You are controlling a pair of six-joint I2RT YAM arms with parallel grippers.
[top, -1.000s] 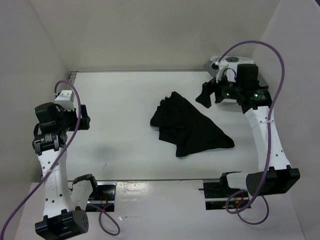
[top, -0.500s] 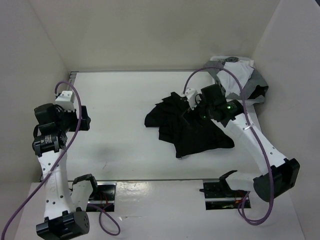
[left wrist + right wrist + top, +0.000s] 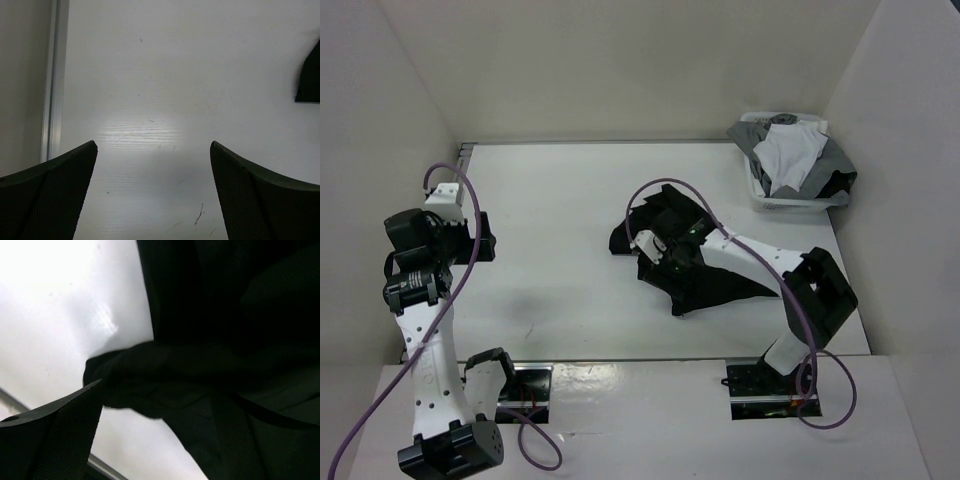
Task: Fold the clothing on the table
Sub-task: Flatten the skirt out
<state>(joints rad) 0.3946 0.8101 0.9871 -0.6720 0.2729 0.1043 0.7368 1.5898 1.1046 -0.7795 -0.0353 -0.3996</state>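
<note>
Right gripper (image 3: 157, 390), indistinct from above, apparently straddles the clothing (image 3: 200, 355).

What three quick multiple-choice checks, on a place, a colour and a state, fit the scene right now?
1. Where is the basket? A. far right corner of the table B. near left corner C. centre
2. What colour is the garment at the right gripper? A. white B. black C. red
3. How is the left gripper? A. open over bare table B. shut on cloth C. shut on nothing
Answers: 1 A, it sits in the far right corner; 2 B, the garment is plain black; 3 A, its jaws stand wide apart with only table between.
</note>
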